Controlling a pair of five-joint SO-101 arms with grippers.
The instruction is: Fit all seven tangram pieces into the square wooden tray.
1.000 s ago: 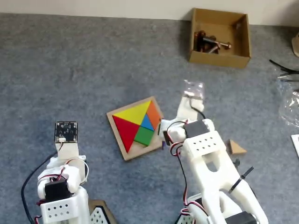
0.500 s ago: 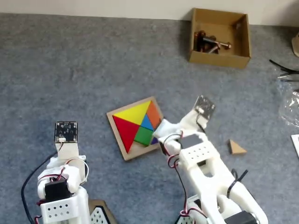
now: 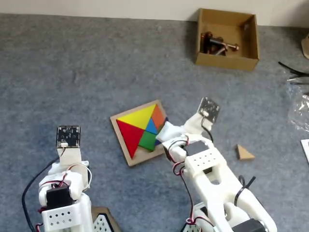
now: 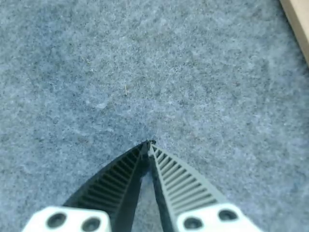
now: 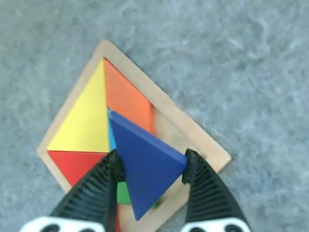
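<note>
Near the middle of the worktop [image 3: 72,63] lies the square wooden tray [image 3: 123,143], partly filled. Over its bare corner the right pincer [image 5: 152,159] grasps a blue triangle [image 5: 145,164], which seems tilted. The left pincer [image 4: 148,145], near the worktop's front edge, is clenched, tips together.

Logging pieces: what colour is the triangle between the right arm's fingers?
Dark blue; triangle shows best in right wrist view.
</note>
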